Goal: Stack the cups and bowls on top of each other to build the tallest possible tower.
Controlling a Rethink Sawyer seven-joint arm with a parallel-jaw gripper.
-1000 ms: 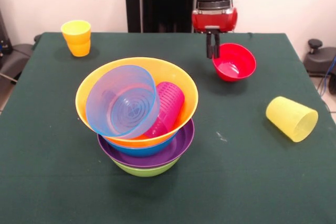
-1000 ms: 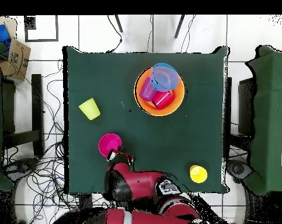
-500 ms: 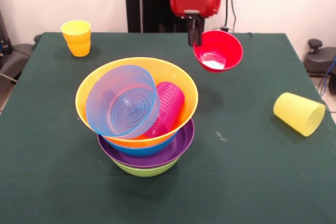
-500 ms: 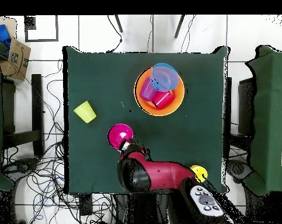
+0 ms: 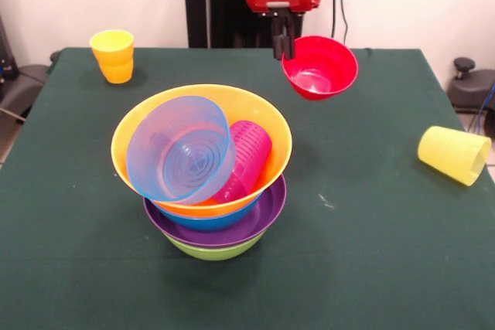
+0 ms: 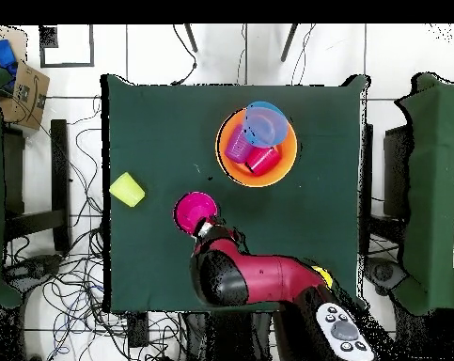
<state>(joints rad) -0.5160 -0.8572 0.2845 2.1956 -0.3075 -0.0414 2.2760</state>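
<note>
Fingers of the gripper (image 5: 283, 45) pinch the glossy red-pink bowl (image 5: 320, 67) by its rim, lifted clear of the table (image 5: 371, 253); overhead, the red cup (image 6: 261, 160) shows inside the tower (image 5: 203, 168) (hidden frontally).

The gripper (image 5: 284, 45) is black under a red wrist, beside it a glossy red-pink bowl (image 5: 320, 67). Further from it, the tower (image 5: 209, 191) shows green, purple, blue and orange bowls, with a ribbed translucent blue bowl (image 5: 183, 148) and ridged magenta-purple cup (image 5: 246, 156) inside. The table (image 5: 371, 253) is dark green.
</note>
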